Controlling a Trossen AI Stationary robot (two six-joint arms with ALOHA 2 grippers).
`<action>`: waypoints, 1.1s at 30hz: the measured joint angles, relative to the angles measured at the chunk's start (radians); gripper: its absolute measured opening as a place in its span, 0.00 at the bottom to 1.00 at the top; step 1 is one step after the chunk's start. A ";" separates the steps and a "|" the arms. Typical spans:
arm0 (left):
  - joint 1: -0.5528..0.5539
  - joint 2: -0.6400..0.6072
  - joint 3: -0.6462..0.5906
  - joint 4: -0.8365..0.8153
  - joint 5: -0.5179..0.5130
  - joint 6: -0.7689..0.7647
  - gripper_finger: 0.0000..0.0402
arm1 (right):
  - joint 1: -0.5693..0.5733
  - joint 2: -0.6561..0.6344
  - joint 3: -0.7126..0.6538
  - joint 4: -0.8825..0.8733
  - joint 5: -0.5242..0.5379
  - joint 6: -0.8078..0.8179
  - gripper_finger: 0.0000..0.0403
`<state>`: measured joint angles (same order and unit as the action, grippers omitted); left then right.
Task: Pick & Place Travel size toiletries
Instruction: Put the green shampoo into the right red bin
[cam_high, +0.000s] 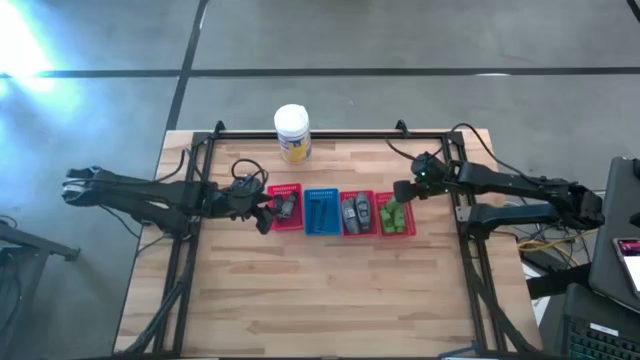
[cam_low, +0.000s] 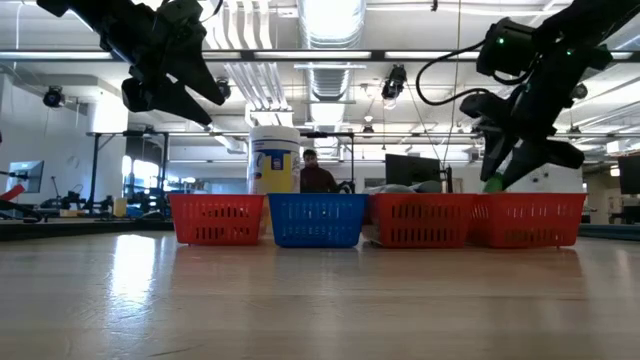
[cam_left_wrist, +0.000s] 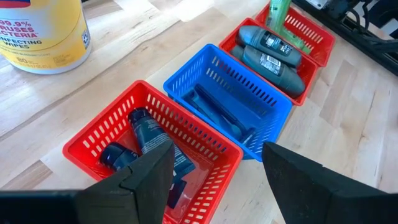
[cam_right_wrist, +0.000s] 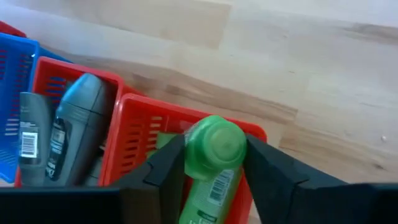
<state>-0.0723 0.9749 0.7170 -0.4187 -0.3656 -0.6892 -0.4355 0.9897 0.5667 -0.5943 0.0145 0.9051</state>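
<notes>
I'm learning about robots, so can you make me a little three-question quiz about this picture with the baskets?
1. True or false: the right gripper is holding a green bottle over the red basket at the right end of the row.
2. How many mesh baskets stand in the row? A) two B) four C) six
3. Fill in: the left gripper hangs open above the red basket at the left end, which holds dark ____.

Key
1. True.
2. B: three red and one blue basket.
3. Tubes. The white jar stands behind the row.
</notes>
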 joint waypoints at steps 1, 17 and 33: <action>0.000 0.000 0.000 0.000 0.000 0.000 0.62 | 0.000 0.000 0.000 0.002 -0.006 0.000 0.34; 0.000 0.000 0.000 0.000 0.000 0.000 0.62 | 0.006 0.000 0.108 -0.085 -0.068 -0.122 0.21; 0.000 0.000 -0.001 0.000 -0.046 0.001 0.62 | 0.019 0.143 0.268 -0.348 -0.318 -0.254 0.23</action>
<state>-0.0723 0.9752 0.7162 -0.4188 -0.4114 -0.6884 -0.4164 1.1332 0.8349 -0.9418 -0.3038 0.6514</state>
